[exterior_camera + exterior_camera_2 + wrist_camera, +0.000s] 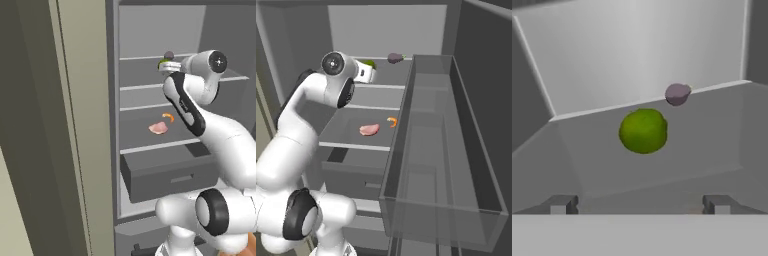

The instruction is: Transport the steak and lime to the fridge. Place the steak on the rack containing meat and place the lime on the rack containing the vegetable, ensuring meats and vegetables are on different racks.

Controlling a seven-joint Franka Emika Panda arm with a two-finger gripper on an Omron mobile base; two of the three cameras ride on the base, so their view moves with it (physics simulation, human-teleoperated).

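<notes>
Lime set down on the upper fridge shelf, gripper let go.
The gripper stands wide open, empty; the lime rests near the grey-purple vegetable, steak a shelf below it; next, a straight pull-back clear of the lime.

White glossy arm, rounded links, dark joint bands, round end cap; 2 small dark fingers.

The lime is showing bright green, the round vegetable dull grey-purple, the steak pale pink, the small curved piece orange, the fridge grey.
</notes>
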